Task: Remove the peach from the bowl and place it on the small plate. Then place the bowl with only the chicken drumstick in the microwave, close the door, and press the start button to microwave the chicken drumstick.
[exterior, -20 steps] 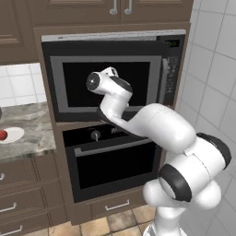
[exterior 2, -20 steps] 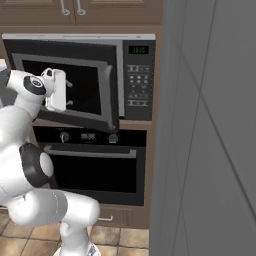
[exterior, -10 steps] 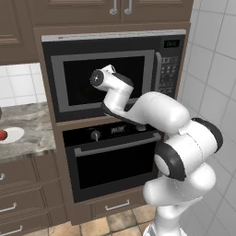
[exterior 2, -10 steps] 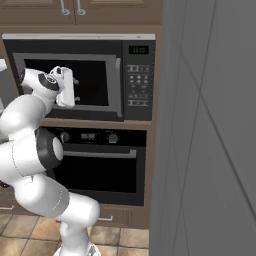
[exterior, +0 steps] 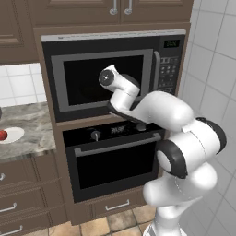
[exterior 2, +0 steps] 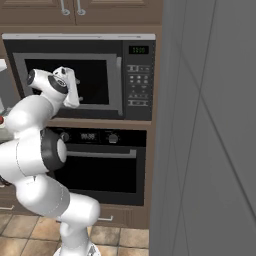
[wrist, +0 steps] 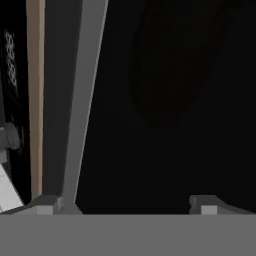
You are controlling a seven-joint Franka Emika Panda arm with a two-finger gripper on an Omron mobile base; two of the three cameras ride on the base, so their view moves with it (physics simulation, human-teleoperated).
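Gripper (wrist: 127, 202), jaws spread wide and empty, stood against the dark window of the closed door (exterior: 103, 83) of the microwave (exterior 2: 80, 75) (silver frame at ten o'clock in hand view); peach (exterior: 2, 135) rested on the small plate (exterior: 13, 134).

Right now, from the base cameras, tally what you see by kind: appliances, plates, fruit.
microwave: 1
oven: 1
small plate: 1
peach: 1
Total: 4
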